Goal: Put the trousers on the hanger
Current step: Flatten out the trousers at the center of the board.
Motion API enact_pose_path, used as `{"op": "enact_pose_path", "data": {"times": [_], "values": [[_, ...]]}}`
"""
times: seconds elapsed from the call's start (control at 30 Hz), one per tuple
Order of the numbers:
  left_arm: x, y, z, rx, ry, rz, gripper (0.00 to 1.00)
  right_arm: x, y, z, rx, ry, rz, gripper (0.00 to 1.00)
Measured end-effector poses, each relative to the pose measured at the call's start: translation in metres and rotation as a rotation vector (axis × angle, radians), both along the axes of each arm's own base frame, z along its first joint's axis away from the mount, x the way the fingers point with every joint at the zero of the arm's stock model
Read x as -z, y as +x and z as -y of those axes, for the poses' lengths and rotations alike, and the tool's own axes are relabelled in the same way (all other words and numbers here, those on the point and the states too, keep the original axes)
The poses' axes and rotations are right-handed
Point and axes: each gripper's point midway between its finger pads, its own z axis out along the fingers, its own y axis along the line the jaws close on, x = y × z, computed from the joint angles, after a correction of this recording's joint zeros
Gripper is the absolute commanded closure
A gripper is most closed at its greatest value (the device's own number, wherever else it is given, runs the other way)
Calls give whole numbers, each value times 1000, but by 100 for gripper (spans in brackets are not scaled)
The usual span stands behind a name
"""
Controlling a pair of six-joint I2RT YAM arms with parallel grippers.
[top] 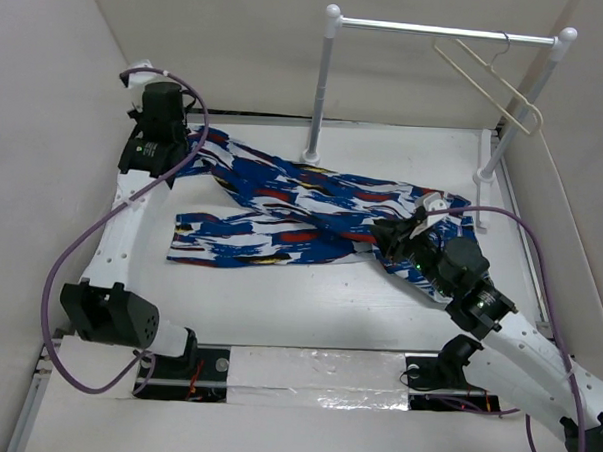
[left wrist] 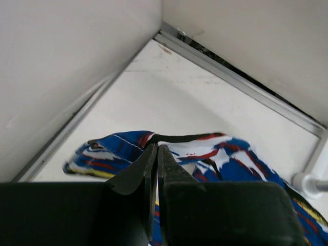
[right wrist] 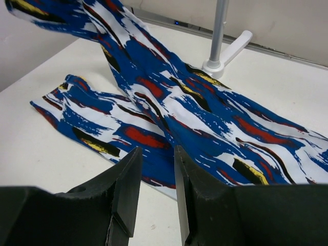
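The trousers point(top: 303, 201) lie spread across the table, blue with white, red, black and yellow splashes. My left gripper point(top: 197, 141) is at the back left, shut on the end of one leg point(left wrist: 225, 159), with cloth pinched between its jaws point(left wrist: 156, 154). My right gripper point(top: 393, 235) hovers well above the right part of the trousers point(right wrist: 205, 113). Its jaws stand apart and empty point(right wrist: 156, 154). The cream hanger point(top: 488, 74) hangs by its wire hook from the rail at the back right, away from both grippers.
A white two-post rack point(top: 322, 97) with a metal rail stands at the back; its left foot shows in the right wrist view point(right wrist: 220, 61). White walls point(left wrist: 61, 61) close in the left, back and right sides. Purple cables loop from both arms.
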Motion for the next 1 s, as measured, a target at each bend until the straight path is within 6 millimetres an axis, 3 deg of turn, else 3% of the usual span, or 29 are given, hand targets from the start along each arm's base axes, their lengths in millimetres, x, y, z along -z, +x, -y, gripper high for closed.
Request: {"op": "enact_pose_path", "data": {"times": [0.07, 0.13, 0.4, 0.5, 0.57, 0.63, 0.67, 0.73, 0.87, 1.0], "values": [[-10, 0, -14, -26, -4, 16, 100, 0, 0, 0, -1, -1, 0, 62], [-4, 4, -25, -48, -6, -9, 100, 0, 0, 0, -1, -3, 2, 62], [86, 62, -49, -96, -7, -259, 100, 4, 4, 1, 16, -25, 0, 62], [105, 86, -56, -110, -4, -313, 100, 14, 8, -1, 21, -53, -21, 63], [105, 107, -67, -135, -3, -312, 100, 24, 11, -4, 20, -76, -42, 63], [101, 126, -84, -175, 6, -288, 77, 32, 13, -6, 18, -98, -59, 62], [102, 131, -93, -196, 13, -287, 59, 34, 14, -7, 16, -106, -64, 62], [105, 135, -106, -233, 25, -292, 47, 37, 14, -8, 14, -114, -71, 62], [130, 123, -123, -269, 26, -348, 45, 36, 13, -7, 13, -114, -64, 66], [175, 96, -112, -241, -23, -451, 51, 32, 12, -7, 8, -111, -53, 92]]}}
